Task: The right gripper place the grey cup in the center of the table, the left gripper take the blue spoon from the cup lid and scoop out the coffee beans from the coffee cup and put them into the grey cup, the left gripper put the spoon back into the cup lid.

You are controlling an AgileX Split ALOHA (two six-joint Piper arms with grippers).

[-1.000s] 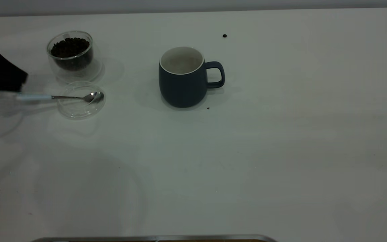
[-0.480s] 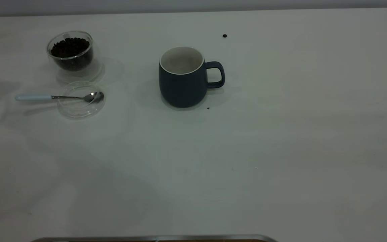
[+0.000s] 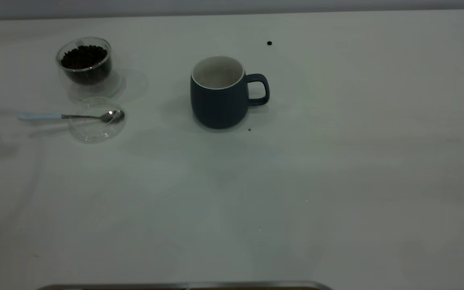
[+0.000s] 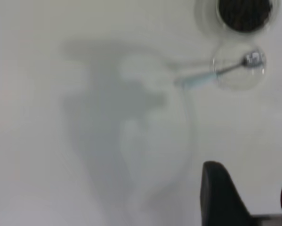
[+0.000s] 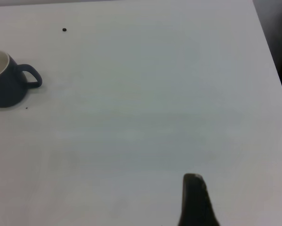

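Note:
The grey cup stands upright near the table's middle, handle to the right; it also shows in the right wrist view. The coffee cup with coffee beans stands at the far left. Just in front of it lies the cup lid, with the blue spoon resting bowl-in-lid, handle pointing left. In the left wrist view, my left gripper is open and empty, well away from the spoon and lid. My right gripper is far from the cup; one finger shows, nothing beside it.
A stray bean lies on the white table behind the grey cup, and a tiny speck lies by the cup's base. A metal edge runs along the front. Neither arm shows in the exterior view.
The left gripper, which was at the left edge by the spoon handle, has drawn back out of the exterior view. The spoon, lid and cups have not moved.

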